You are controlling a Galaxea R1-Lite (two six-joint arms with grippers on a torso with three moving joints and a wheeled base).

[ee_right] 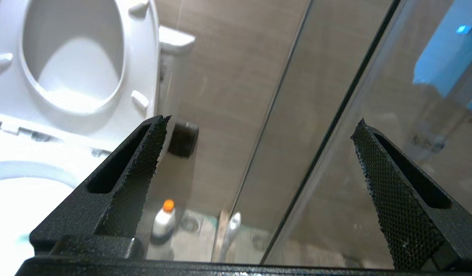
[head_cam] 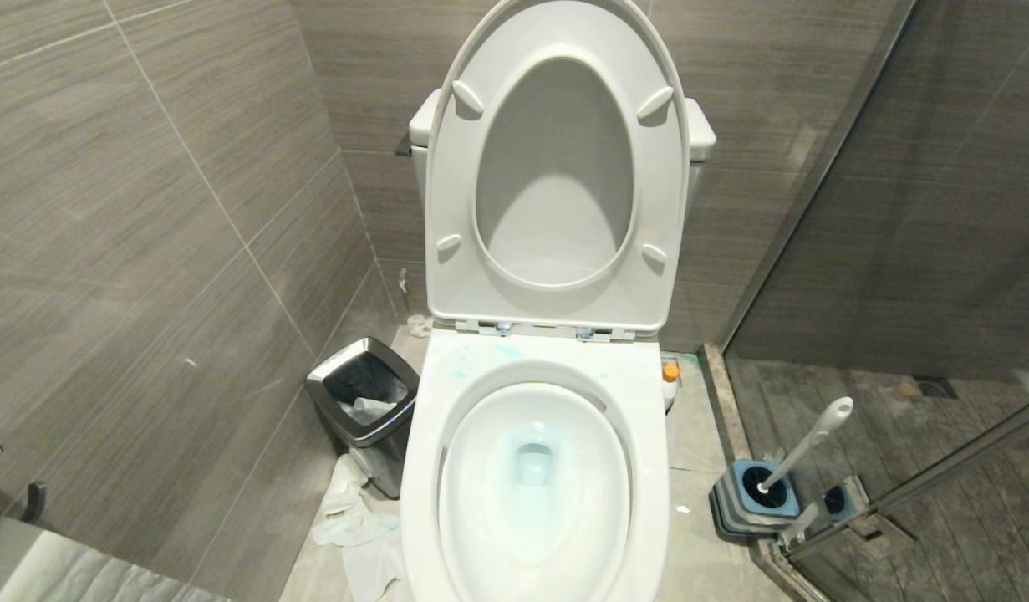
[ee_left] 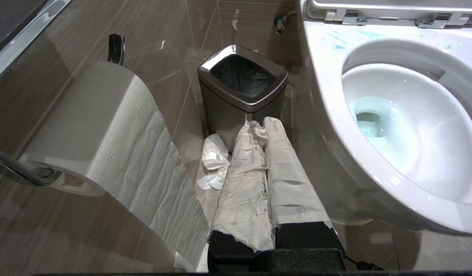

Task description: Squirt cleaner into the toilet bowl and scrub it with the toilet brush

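The toilet bowl (head_cam: 644, 372) stands in the middle with seat and lid (head_cam: 556, 167) raised, turquoise water at its bottom and faint blue smears on the rim. The cleaner (head_cam: 669, 373), orange-capped, stands on the floor against the bowl's right side. To the right, the toilet brush (head_cam: 807, 451) leans in its blue-and-grey holder (head_cam: 741, 506). Neither arm shows in the head view. My right gripper (ee_right: 262, 122) is open and empty, high above the cleaner (ee_right: 163, 220) and the toilet brush (ee_right: 232, 230). My left gripper (ee_left: 259, 128), fingers wrapped in whitish paper, is shut left of the bowl (ee_left: 324, 76).
A steel-rimmed waste bin (head_cam: 364, 401) stands left of the toilet with crumpled paper (head_cam: 355, 527) on the floor in front of it. A paper roll (ee_left: 97, 126) hangs on the left wall. A glass shower door (head_cam: 899, 251) and its sill close off the right side.
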